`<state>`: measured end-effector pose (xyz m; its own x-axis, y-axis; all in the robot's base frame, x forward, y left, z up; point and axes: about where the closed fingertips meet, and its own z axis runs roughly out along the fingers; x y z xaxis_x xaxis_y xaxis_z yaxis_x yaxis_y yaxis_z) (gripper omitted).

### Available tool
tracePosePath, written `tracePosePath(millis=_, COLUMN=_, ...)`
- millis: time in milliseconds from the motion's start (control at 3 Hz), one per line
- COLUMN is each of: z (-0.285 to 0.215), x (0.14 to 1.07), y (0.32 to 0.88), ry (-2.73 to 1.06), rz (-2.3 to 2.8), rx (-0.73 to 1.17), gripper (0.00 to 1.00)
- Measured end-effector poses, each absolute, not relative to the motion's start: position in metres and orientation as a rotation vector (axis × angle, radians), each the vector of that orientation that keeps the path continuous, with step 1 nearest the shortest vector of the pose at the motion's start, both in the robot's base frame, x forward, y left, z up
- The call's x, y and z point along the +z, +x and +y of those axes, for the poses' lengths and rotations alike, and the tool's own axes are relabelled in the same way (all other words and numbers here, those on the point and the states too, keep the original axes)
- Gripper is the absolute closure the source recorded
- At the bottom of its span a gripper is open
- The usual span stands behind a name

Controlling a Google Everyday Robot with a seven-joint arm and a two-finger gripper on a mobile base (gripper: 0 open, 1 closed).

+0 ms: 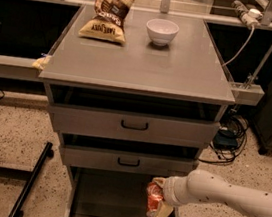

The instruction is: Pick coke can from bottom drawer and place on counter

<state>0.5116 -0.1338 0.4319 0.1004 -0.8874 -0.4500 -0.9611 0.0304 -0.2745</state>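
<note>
The bottom drawer [108, 200] is pulled open below two shallower drawers. My white arm reaches in from the right. My gripper [156, 205] is at the drawer's right side, shut around the red coke can [153, 196], which it holds tilted above the drawer floor. The fingers are partly hidden by the can. The grey counter [142, 66] tops the cabinet.
A chip bag [108, 16] and a white bowl [162, 31] sit at the back of the counter. The two upper drawers stand slightly open. A black stand leg [32, 182] is on the floor at left. Cables and a power box [226, 139] lie at right.
</note>
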Motion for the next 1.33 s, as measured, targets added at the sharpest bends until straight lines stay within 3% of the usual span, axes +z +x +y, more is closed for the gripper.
tracePosePath(millis=333, z=-0.138, x=0.450, y=0.507, ry=-1.839, rz=1.784, rx=0.220, gripper=1.00)
tracePosePath(millis=1000, z=-0.136, x=0.608, y=0.468, ry=-1.725, rz=1.625, rx=0.332, gripper=1.00)
tracePosePath(millis=1333, z=-0.134, x=0.706, y=0.448, ry=-1.691, rz=1.667, rx=0.288, gripper=1.00)
